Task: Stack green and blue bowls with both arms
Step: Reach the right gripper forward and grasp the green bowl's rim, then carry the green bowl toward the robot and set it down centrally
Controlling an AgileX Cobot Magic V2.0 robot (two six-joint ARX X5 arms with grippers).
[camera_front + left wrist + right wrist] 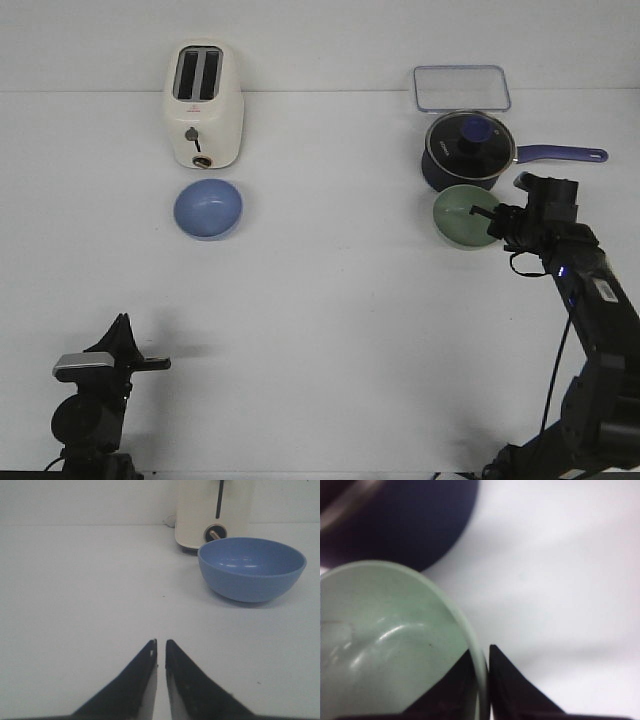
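The green bowl [463, 216] sits in front of the navy saucepan at the right. My right gripper [487, 215] is shut on its rim, one finger inside the bowl and one outside; the right wrist view shows the rim of the green bowl [395, 640] pinched at my right gripper [482, 652]. The blue bowl [208, 208] sits in front of the toaster at the left and also shows in the left wrist view [251, 567]. My left gripper [160, 364] is shut and empty, low near the front left; in the left wrist view my left gripper [160, 642] points level across the table, well short of the blue bowl.
A cream toaster [203, 103] stands behind the blue bowl. A dark navy lidded saucepan [468, 150] with a long handle stands right behind the green bowl and touches or nearly touches it. A clear lid or tray [462, 88] lies at the back right.
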